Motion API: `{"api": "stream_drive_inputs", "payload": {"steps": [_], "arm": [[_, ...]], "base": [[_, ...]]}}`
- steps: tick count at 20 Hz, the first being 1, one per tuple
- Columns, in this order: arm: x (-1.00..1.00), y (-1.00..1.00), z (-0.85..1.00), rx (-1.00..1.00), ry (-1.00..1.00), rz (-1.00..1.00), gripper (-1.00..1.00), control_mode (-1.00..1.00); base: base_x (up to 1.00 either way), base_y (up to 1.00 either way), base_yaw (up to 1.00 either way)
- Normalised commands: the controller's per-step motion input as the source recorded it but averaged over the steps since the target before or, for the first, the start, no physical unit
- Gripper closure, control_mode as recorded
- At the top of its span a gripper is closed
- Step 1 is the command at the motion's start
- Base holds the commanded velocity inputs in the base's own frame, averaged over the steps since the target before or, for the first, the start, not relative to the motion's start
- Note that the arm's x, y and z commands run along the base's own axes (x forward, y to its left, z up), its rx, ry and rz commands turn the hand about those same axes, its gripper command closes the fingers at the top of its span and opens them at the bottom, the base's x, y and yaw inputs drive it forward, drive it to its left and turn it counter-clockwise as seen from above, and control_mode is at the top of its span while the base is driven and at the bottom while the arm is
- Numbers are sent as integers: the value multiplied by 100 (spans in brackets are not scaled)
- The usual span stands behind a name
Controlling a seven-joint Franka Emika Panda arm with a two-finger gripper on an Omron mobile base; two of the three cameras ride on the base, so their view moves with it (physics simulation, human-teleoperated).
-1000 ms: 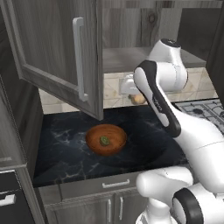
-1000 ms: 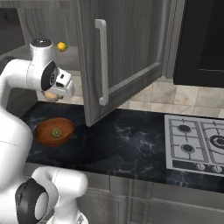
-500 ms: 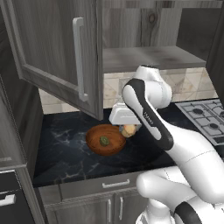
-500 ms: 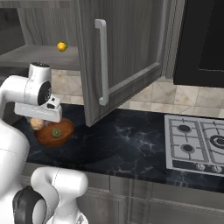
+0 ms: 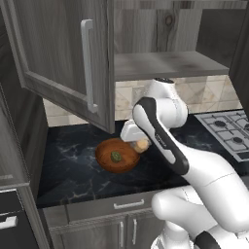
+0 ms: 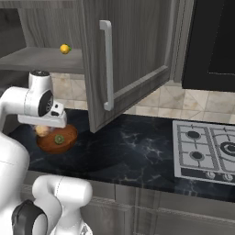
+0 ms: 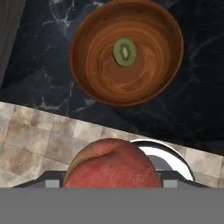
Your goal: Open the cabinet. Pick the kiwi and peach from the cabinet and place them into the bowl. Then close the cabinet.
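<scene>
The end effector (image 5: pixel 141 144) was clamped on the round pink-red and orange peach (image 7: pixel 111 165), holding it just short of the front rim of the shallow reddish-brown wooden bowl (image 7: pixel 87 87), on the robot-base side. The bowl stood on the dark marble table (image 5: pixel 73 170) with the small green kiwi (image 7: pixel 124 51) already inside it. From the hand, the bowl's hollow lay forward and below, so I judged a short carry toward its middle was needed before letting go.
</scene>
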Motion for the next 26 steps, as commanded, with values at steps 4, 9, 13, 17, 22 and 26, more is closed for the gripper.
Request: {"api": "stream_drive_inputs", "payload": {"steps": [4, 9, 13, 17, 22, 26], "arm": [[46, 11, -26, -1, -27, 0, 100, -100], [66, 20, -25, 0, -20, 0, 100, -100], [82, 27, -26, 0, -12, 0, 100, -100], [73, 14, -25, 0, -2, 0, 100, -100], [32, 2, -13, 0, 4, 0, 100, -100], [19, 0, -31, 0, 8, 0, 100, -100]], "base": [[0, 0, 0], [0, 0, 0], [0, 0, 0], [0, 0, 0], [0, 0, 0], [0, 0, 0]]}}
